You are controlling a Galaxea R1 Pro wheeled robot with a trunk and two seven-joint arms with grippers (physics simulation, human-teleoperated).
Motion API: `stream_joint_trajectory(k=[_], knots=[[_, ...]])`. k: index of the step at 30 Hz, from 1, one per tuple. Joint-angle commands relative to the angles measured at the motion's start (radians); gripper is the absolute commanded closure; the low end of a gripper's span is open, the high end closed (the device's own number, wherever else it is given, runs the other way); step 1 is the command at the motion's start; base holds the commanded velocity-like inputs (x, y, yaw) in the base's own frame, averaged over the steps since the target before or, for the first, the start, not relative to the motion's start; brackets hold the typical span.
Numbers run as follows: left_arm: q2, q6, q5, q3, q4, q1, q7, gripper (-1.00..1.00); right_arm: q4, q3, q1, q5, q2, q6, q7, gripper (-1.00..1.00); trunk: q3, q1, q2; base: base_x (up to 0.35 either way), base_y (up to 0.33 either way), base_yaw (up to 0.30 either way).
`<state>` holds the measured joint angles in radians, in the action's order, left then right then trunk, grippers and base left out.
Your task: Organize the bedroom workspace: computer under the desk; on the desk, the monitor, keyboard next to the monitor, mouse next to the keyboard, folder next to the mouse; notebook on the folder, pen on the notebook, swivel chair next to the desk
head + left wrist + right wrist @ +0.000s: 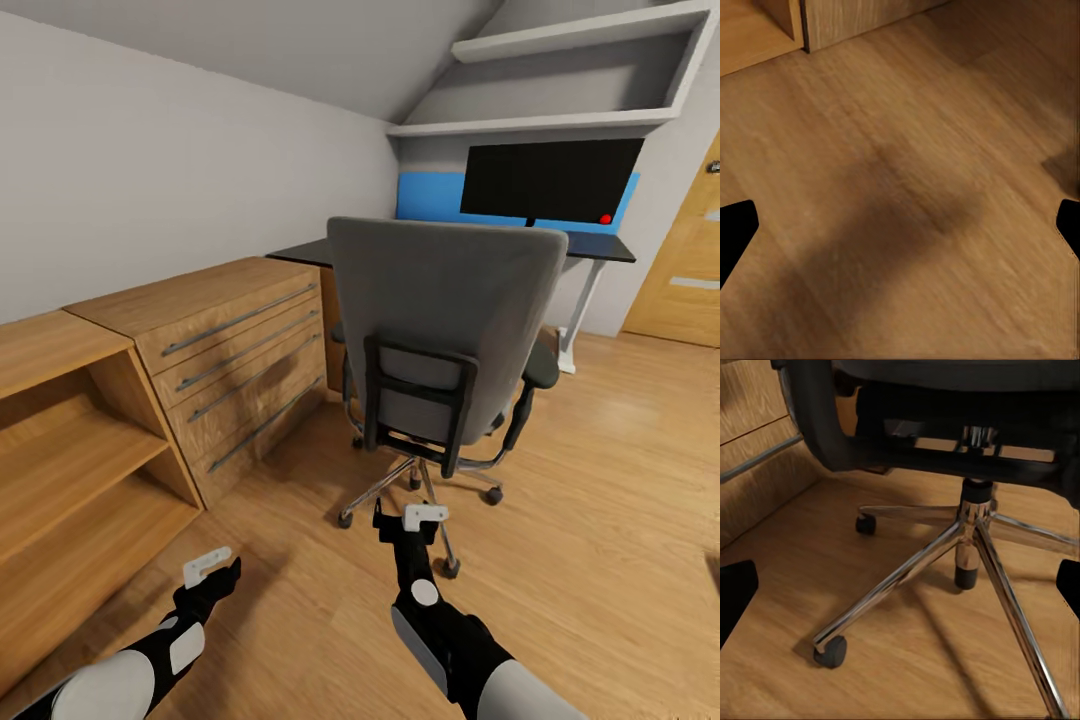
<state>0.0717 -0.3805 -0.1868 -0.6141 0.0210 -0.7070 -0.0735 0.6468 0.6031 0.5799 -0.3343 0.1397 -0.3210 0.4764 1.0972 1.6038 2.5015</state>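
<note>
Wooden flooring (600,500) runs to the swivel chair (445,320), whose back hides its seat; the wide-jawed right gripper (405,520) risks shoving it away.

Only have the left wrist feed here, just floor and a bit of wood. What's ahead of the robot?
Observer: A grey swivel chair stands right ahead, its back toward the robot.
Operator: And the desk?
Observer: The desk is behind the chair, with the monitor standing on it against a blue panel.
Operator: Is the right gripper near the chair?
Observer: The right gripper hangs low, just short of the chair's chrome base, fingers apart and empty.
Operator: What's the wood I see?
Observer: A wooden chest of drawers and an open shelf unit stand to the robot's left.
</note>
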Motion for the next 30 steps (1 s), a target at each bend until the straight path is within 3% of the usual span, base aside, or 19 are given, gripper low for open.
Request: stream_joint_trajectory(k=[1, 6, 11, 19, 30], knots=[[0.0, -0.003, -0.008, -0.009, -0.001, 0.0, -0.003, -1.0, -0.003, 0.007, 0.001, -0.01, 0.0, -0.007, 0.005, -1.0, 0.0, 0.0, 0.0, -0.002, 0.002, -0.178], [-0.001, -0.004, -0.008, -0.009, -0.001, 0.0, -0.003, -1.0, -0.011, 0.007, 0.001, -0.012, 0.0, -0.01, 0.007, -1.0, -0.005, 0.0, 0.0, -0.001, 0.001, -0.196], [-0.001, -0.004, -0.008, -0.009, -0.001, 0.0, -0.003, -1.0, -0.062, 0.005, 0.001, -0.014, 0.016, -0.013, 0.007, -1.0, -0.01, 0.0, 0.0, 0.0, 0.0, -0.206], [-0.001, -0.005, -0.009, -0.009, -0.001, 0.003, -0.006, -1.0, -0.188, 0.004, 0.001, -0.016, 0.032, -0.081, 0.01, -1.0, -0.017, 0.0, 0.0, 0.0, 0.0, -0.209], [-0.006, -0.008, -0.01, -0.008, -0.001, 0.006, -0.006, -1.0, -0.284, -0.001, 0.001, -0.018, 0.03, -0.16, 0.011, -1.0, -0.026, 0.0, 0.0, 0.0, 0.0, -0.215]])
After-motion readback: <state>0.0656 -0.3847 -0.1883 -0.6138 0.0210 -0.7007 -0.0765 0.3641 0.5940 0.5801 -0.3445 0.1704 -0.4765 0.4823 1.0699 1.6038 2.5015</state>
